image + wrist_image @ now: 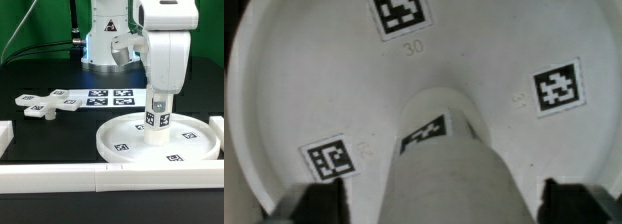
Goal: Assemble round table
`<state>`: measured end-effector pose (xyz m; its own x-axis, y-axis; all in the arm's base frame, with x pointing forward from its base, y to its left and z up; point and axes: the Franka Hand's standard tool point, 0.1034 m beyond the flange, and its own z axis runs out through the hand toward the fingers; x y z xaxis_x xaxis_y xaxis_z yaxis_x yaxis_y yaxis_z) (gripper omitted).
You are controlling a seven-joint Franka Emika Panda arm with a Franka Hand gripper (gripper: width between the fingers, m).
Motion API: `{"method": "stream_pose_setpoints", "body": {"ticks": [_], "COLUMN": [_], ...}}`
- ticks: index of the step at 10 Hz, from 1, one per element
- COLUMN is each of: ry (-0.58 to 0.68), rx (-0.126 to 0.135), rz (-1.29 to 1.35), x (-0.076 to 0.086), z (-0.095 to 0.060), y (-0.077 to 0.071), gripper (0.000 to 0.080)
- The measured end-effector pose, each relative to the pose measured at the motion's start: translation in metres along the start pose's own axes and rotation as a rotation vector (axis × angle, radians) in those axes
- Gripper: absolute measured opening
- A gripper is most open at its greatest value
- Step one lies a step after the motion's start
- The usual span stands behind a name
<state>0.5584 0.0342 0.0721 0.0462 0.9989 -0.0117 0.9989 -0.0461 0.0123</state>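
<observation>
Gripper (160,98) closing on the upright leg (157,126) between both fingers (306,203), leg standing at the middle of the round disc (199,138), cross-shaped piece (44,104) lying apart on the exterior view's left.

A faint 30 (411,47) on the round disc (295,95), just beneath a square marker (400,14)

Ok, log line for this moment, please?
gripper: closing on leg | leg: upright at centre of disc | cross piece: lying apart, exterior view's left
</observation>
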Motion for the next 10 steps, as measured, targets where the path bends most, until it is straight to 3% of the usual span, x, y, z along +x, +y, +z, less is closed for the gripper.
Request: {"method": "stream_pose_setpoints", "body": {"ticks": [1, 5, 10], "ry": [0.0, 0.003, 0.002], "rx": [0.0, 0.003, 0.006], "rz": [0.006, 0.107, 0.586], "x": [-0.0002, 0.0, 0.0009], "z": [0.0002, 0.001, 0.0018], "y": [-0.0001, -0.0007, -0.0027], "gripper": [0.0404, 0.0406, 0.0407]}}
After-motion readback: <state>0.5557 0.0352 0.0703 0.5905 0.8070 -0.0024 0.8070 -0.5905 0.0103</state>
